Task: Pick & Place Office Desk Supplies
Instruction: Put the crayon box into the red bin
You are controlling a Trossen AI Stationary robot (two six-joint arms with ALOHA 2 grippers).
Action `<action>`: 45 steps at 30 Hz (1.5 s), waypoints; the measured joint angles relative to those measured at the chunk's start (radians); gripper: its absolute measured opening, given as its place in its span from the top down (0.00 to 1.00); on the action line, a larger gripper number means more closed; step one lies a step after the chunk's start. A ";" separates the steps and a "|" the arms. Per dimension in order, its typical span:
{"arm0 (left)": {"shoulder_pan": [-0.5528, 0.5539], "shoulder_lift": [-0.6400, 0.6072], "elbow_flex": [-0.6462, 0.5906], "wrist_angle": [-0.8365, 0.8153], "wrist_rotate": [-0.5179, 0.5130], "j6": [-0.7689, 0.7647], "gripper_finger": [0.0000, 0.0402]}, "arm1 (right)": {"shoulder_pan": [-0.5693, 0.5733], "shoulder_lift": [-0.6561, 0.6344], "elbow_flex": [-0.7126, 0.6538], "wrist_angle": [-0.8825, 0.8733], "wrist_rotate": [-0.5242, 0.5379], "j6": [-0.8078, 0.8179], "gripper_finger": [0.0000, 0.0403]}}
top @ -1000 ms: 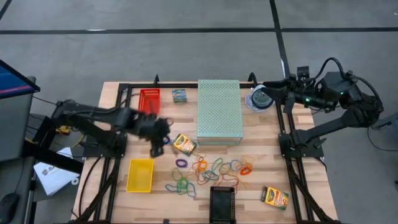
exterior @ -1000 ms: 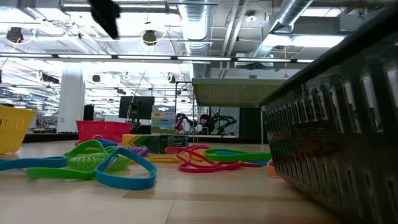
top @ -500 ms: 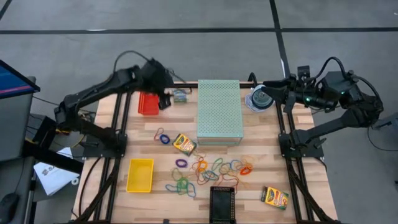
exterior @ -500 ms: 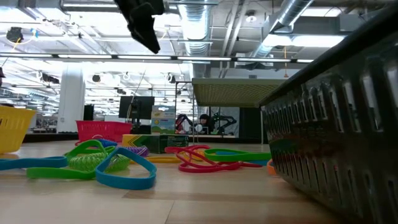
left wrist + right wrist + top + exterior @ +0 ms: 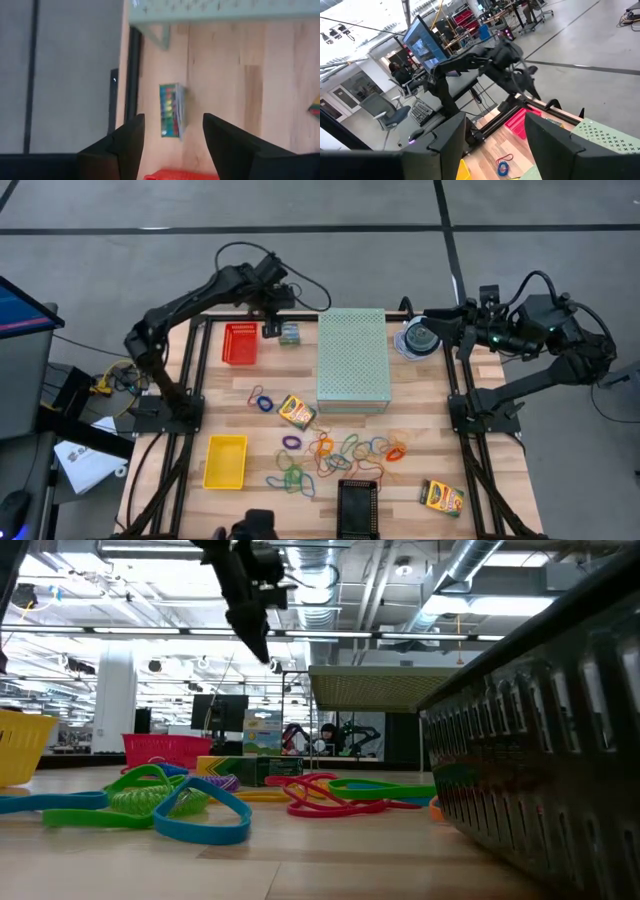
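Pale green perforated box (image 5: 352, 358) is the landmark. Left gripper (image 5: 272, 330) has swung from the table's middle to the small crayon box (image 5: 290, 333) just left of it, jaws apart, empty. Rubber bands (image 5: 340, 452) lie in front. Right gripper (image 5: 432, 328) waits, open, at the box's right corner.

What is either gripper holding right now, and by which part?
Nothing is held. The left gripper hangs open above the small crayon box by the red bin; the right gripper waits open over the table's far right corner.
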 joint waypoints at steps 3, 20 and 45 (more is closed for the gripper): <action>0.006 0.041 -0.001 0.001 0.020 0.013 0.53 | 0.000 0.000 0.000 -0.001 0.000 0.000 0.50; 0.044 0.159 -0.002 0.030 0.045 0.013 0.57 | 0.000 0.003 0.000 -0.046 0.022 -0.002 0.50; 0.021 0.159 -0.145 0.223 0.055 -0.015 0.60 | 0.000 0.001 0.000 -0.059 0.022 -0.010 0.50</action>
